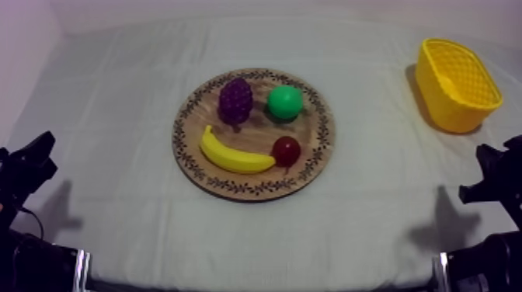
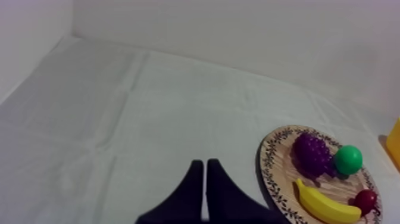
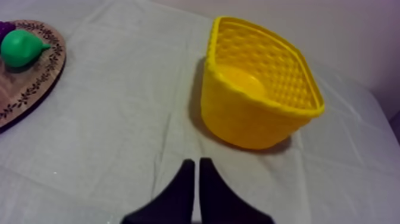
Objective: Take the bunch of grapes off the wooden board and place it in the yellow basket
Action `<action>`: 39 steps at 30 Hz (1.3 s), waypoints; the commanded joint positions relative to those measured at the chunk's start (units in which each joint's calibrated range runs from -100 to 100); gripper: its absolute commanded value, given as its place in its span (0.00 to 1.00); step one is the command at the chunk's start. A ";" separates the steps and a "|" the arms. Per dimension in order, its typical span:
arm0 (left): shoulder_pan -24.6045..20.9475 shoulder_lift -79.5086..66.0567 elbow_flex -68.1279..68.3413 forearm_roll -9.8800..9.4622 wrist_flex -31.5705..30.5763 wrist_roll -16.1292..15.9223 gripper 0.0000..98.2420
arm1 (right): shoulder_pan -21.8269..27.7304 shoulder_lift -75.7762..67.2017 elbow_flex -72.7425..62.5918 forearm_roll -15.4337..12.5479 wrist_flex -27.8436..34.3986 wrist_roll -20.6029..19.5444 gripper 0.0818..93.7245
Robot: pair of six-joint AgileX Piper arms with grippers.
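A purple bunch of grapes (image 1: pixel 234 100) lies on the round wooden board (image 1: pixel 314 146) at the table's middle, toward the board's far left. The yellow basket (image 1: pixel 456 84) stands empty at the far right. My left gripper (image 1: pixel 33 159) hangs above the table at the left edge, far from the board. In the left wrist view its fingers (image 2: pixel 205 189) lie together as a narrow wedge, with the grapes (image 2: pixel 312 152) off to the side on the board (image 2: pixel 275 173). My right gripper (image 1: pixel 491 175) hangs above the table at the right, shut (image 3: pixel 196 186), a short way in front of the basket (image 3: pixel 256 83).
On the board also lie a green pear (image 1: pixel 285 102), a yellow banana (image 1: pixel 233 156) and a small red fruit (image 1: pixel 287 149). Bare cloth surrounds the board. A wall runs close behind the table.
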 commanded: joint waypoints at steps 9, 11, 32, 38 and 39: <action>-0.01 0.00 -0.04 0.01 -0.03 0.00 0.00 | -1.75 -0.04 -0.88 1.64 -2.02 -3.11 0.01; -0.01 0.00 -0.04 0.01 -0.03 0.00 0.00 | -3.59 0.04 -1.76 3.46 -2.15 -4.70 0.00; -0.01 0.00 -0.04 0.01 -0.03 0.00 0.00 | -16.19 30.10 -35.42 9.11 -0.36 -10.27 0.00; -0.01 0.00 -0.04 0.01 -0.03 0.00 0.00 | -20.41 40.69 -49.50 9.81 4.43 -12.28 0.00; -0.01 0.00 -0.04 0.01 -0.03 0.00 0.00 | -21.19 42.63 -52.12 9.77 5.51 -12.62 0.00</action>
